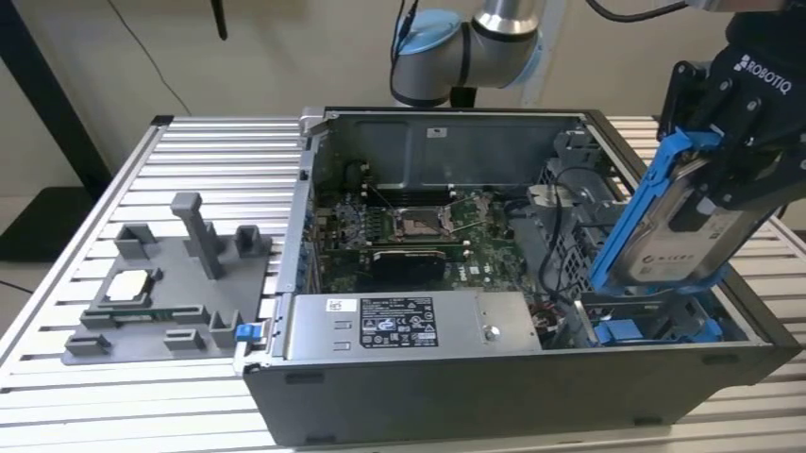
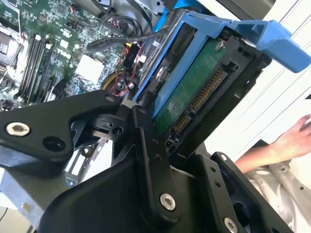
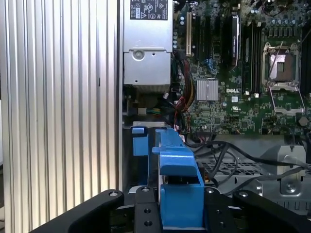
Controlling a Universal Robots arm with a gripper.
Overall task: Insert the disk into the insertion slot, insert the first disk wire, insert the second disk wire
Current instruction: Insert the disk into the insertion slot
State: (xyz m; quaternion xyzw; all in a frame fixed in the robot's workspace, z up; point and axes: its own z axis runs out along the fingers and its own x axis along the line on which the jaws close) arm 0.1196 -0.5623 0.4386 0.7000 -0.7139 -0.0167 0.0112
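Gripper (image 1: pixel 728 200) clamped on disk (image 1: pixel 677 231), held tilted above case (image 1: pixel 504 401), over insertion slot (image 1: pixel 655 328), not yet in. Judged best: square blue frame (image 1: pixel 629 219) w/ slot edges, lower slow & straight, steer clear of loose cables (image 3: pixel 228 148) nr slot, no forcing if snagged.

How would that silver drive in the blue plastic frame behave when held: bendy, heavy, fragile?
Probably stiff: the silver-grey metal hard drive hangs unbent in the black claw. Its metal body suggests weight. Its bare green circuit board looks scratch-prone.
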